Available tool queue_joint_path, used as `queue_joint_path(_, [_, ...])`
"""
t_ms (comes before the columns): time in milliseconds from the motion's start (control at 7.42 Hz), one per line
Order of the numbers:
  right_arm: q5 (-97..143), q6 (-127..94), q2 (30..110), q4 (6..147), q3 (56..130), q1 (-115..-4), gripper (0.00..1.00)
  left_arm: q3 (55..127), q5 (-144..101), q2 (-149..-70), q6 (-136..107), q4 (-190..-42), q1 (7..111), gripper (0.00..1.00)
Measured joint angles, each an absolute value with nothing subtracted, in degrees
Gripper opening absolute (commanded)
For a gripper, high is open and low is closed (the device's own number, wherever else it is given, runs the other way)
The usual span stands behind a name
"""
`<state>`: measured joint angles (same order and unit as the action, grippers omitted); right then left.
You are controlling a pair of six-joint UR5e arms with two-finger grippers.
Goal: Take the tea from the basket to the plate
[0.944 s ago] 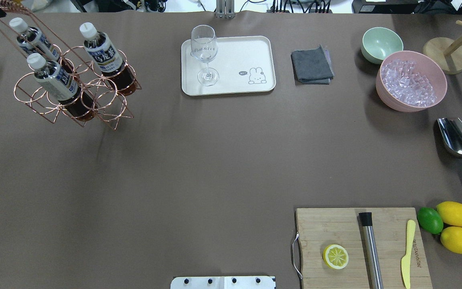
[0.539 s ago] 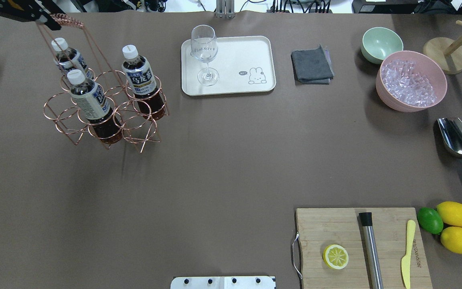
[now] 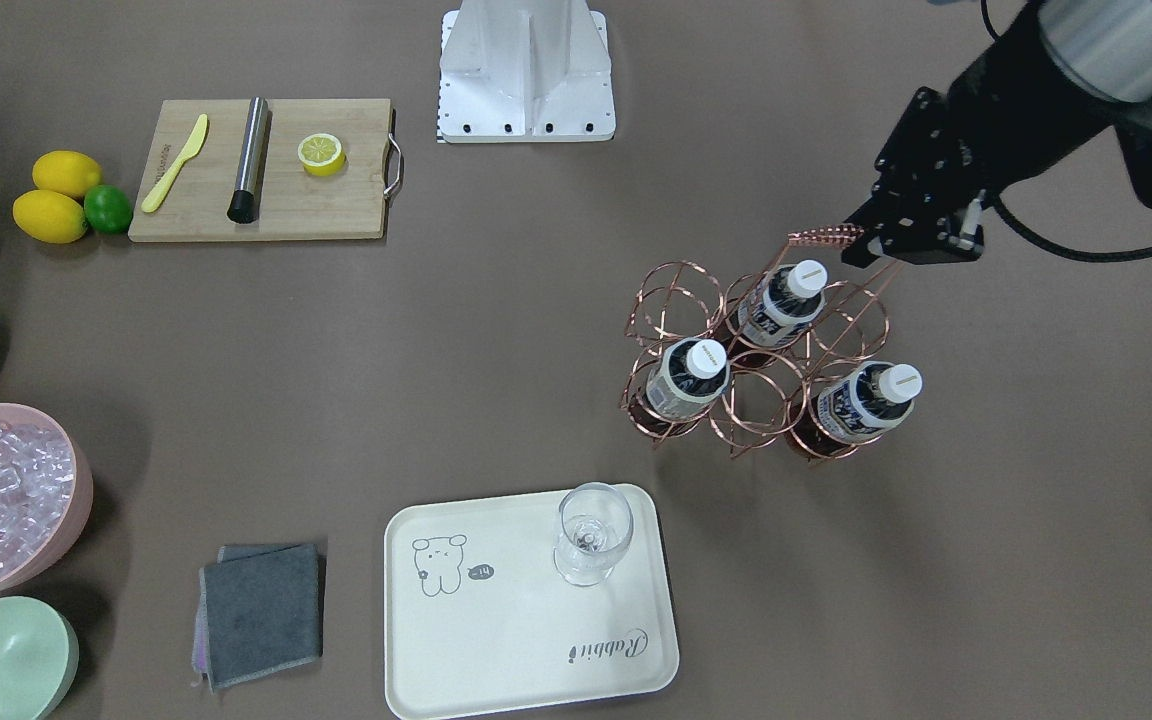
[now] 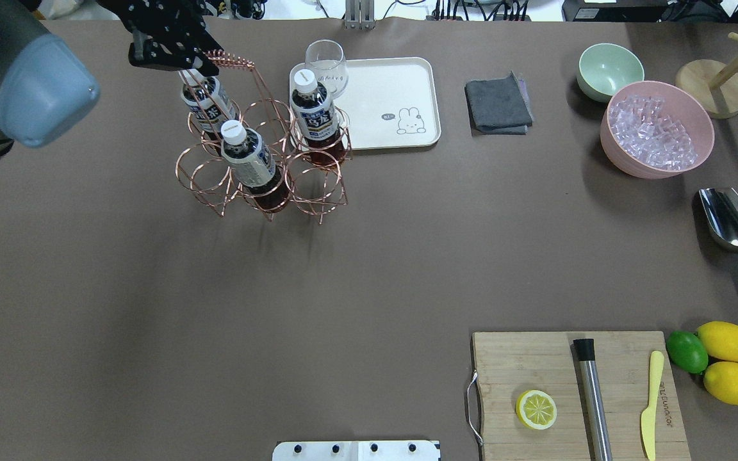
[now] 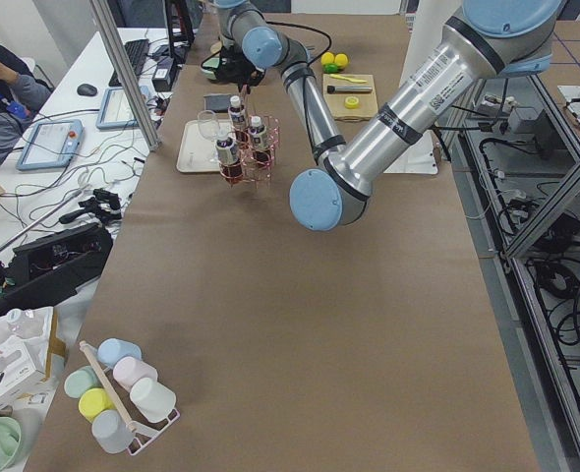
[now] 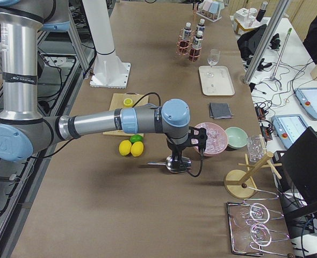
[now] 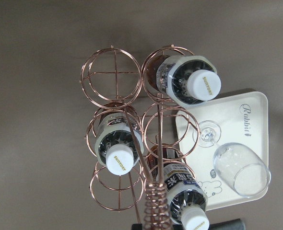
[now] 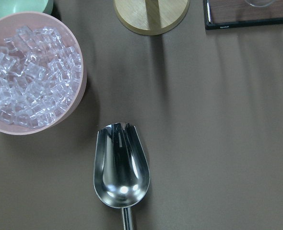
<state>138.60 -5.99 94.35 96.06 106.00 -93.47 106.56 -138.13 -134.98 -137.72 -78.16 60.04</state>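
Three tea bottles (image 4: 250, 163) (image 4: 314, 112) (image 4: 204, 102) with white caps stand in a copper wire basket (image 4: 209, 173). My left gripper (image 4: 205, 61) is shut on the basket's coiled handle (image 4: 233, 63), above the bottles. The basket is just left of the cream plate (image 4: 394, 83), and one ring overlaps its corner. From the front, the gripper (image 3: 861, 245) holds the handle (image 3: 824, 235) above the bottles (image 3: 686, 385). I cannot tell whether the basket touches the table. The right gripper (image 6: 181, 156) hovers over a scoop (image 8: 121, 167); I cannot tell whether it is open or shut.
A wine glass (image 4: 325, 61) stands on the plate's left part, close to the basket. A grey cloth (image 4: 498, 104), green bowl (image 4: 609, 69) and pink bowl of ice (image 4: 656, 128) lie to the right. A cutting board (image 4: 580, 394) is at the near right.
My left arm has carried the basket with its three bottles to the right, from the table's far left to beside the plate. The arm now fills the upper left of the overhead view.
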Motion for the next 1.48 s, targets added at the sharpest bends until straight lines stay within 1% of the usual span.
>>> queue_joint_path(674, [138.5,-5.9,94.8,96.0,106.1,-93.6,1.0,106.5,-127.9,-141.0,-155.5,-83.5,49.3,0.0])
queue_joint_path(944, [138.5,-5.6,95.3,96.0,106.3,-93.6,1.0,106.6,-123.9,-141.6,-159.4,-84.6,45.5,0.0])
queue_joint_path(1483, [138.5,-5.4,95.4,96.0,106.5,-93.7,1.0,107.0,-122.6,-141.2,-160.5,-84.9,42.4,0.0])
